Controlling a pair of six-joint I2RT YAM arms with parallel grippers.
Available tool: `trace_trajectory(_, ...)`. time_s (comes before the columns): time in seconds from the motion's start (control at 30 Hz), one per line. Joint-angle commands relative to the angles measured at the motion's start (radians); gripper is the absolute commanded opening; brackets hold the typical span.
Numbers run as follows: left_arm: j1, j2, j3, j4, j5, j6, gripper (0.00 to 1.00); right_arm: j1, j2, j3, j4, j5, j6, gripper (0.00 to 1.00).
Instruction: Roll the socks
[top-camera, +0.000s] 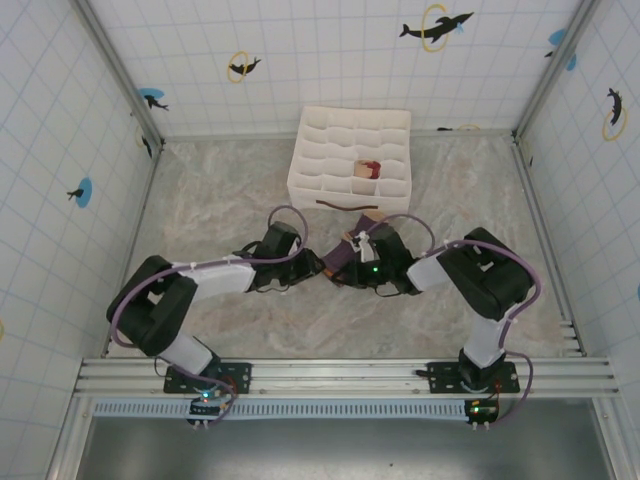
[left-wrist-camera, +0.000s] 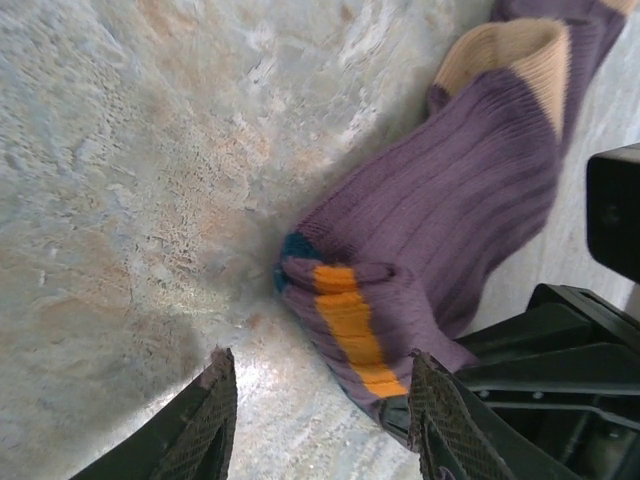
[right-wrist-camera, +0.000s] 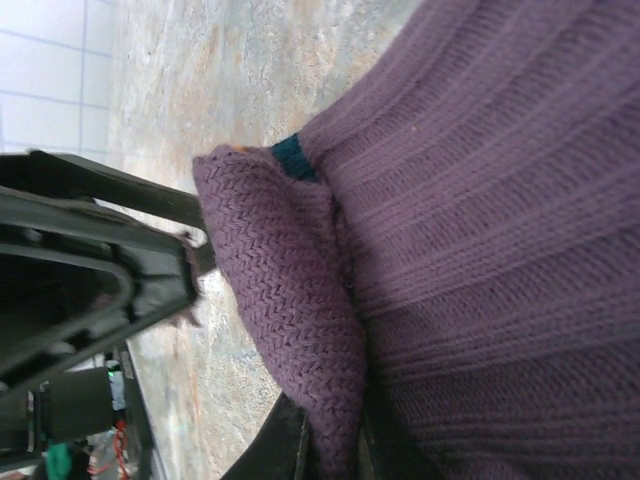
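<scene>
The dark purple sock lies on the marble table between both arms. Its ribbed leg runs up to a tan heel, and the cuff is folded over, showing an orange stripe. My right gripper is shut on that folded cuff, pinching its edge. My left gripper stands open low over the table. Its right finger is beside the cuff and its left finger is over bare table. A rolled beige and dark red sock sits in a cell of the organiser box.
The white gridded organiser box stands at the back centre. A dark thin strip is on its front face. Tiled walls close in the table on three sides. The two arms' heads nearly meet at the sock.
</scene>
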Motion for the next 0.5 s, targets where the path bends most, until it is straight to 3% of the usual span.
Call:
trace_trajectory(0.0, -0.017, 0.048, 0.034, 0.032, -0.016, -0.001, 0.48, -0.017, 0.054, -0.053, -0.067, 0.013, 0.095, 0.0)
trace_trajectory(0.47, -0.024, 0.163, 0.084, 0.016, -0.037, -0.026, 0.41, -0.062, 0.071, -0.134, 0.12, -0.036, 0.23, 0.0)
